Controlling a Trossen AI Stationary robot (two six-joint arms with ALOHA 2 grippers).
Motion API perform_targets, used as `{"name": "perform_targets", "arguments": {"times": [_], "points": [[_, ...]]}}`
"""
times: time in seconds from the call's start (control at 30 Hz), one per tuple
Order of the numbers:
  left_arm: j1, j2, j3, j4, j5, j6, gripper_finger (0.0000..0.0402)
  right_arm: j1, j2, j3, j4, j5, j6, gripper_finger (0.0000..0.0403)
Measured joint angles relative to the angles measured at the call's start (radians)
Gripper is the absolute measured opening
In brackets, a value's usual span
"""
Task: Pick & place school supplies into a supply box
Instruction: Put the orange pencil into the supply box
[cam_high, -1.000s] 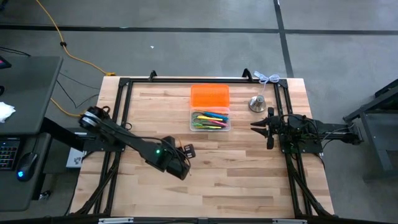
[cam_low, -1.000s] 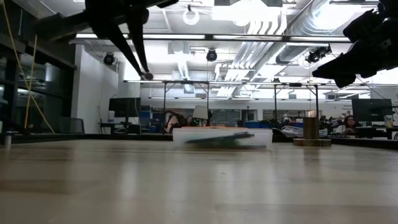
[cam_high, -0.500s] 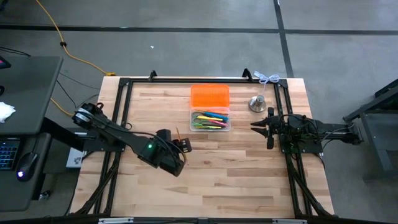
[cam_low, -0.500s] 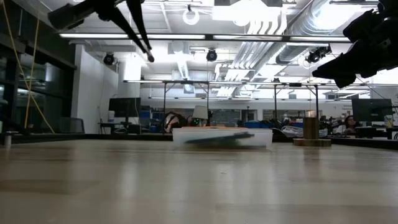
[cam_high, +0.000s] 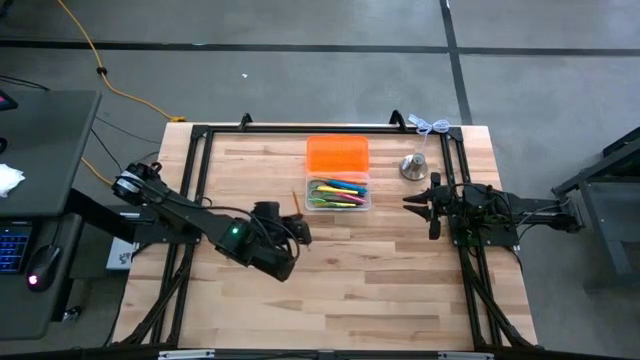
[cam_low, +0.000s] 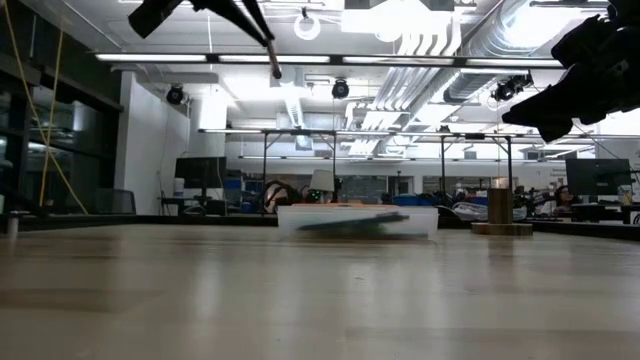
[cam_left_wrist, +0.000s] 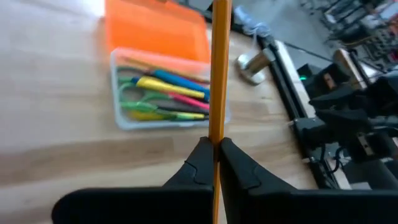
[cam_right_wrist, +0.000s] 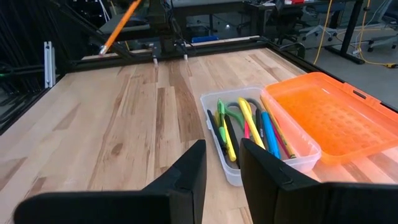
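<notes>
My left gripper (cam_left_wrist: 216, 148) is shut on an orange pencil (cam_left_wrist: 217, 68), high above the middle of the table (cam_high: 380, 280) and just near-left of the supply box. The pencil's free end (cam_low: 277, 72) slants down in the low view. The clear supply box (cam_high: 338, 193) stands on the table and holds several coloured pens and green-handled scissors (cam_left_wrist: 163, 98). Its orange lid (cam_high: 337, 154) lies against its far side. My right gripper (cam_high: 410, 203) waits open at the table's right side, touching nothing. My left gripper pinches the orange pencil's shaft (cam_left_wrist: 216, 138) between its two fingertips. The pencil runs across the fingertips and sticks out on both sides of them. The fingers slant downward from the near left. The pencil is lifted clear of the table.
A small silver bell-shaped object (cam_high: 414, 166) stands right of the lid, near my right gripper. A black frame (cam_high: 320, 128) runs round the table's far and side edges. Bare wood lies open across the near half of the table.
My left gripper has risen and turned at the wrist, swinging toward the supply box. The pencil has gone up with it and now stands crosswise to the fingers, clear of the table.
</notes>
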Motion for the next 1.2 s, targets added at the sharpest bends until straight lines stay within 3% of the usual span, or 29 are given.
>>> {"name": "perform_targets", "arguments": {"times": [0.3,0.6,0.77,1.2], "points": [[0.0,0.0,0.0,0.197,-0.093,0.294,0.0037,0.0,0.0,0.0,0.0,0.0,0.0,0.0074],[0.0,0.0,0.0,0.442,-0.105,0.6,0.0037,0.0,0.0,0.0,-0.001,0.0,-0.004,0.0074],[0.0,-0.006,0.0,0.57,-0.07,0.79,0.0037,0.0,0.0,0.0,0.0,0.0,-0.004,0.0074],[0.001,-0.014,0.0,0.753,0.031,1.023,0.0037,0.0,0.0,0.0,0.002,0.0,0.002,0.0074]]}}
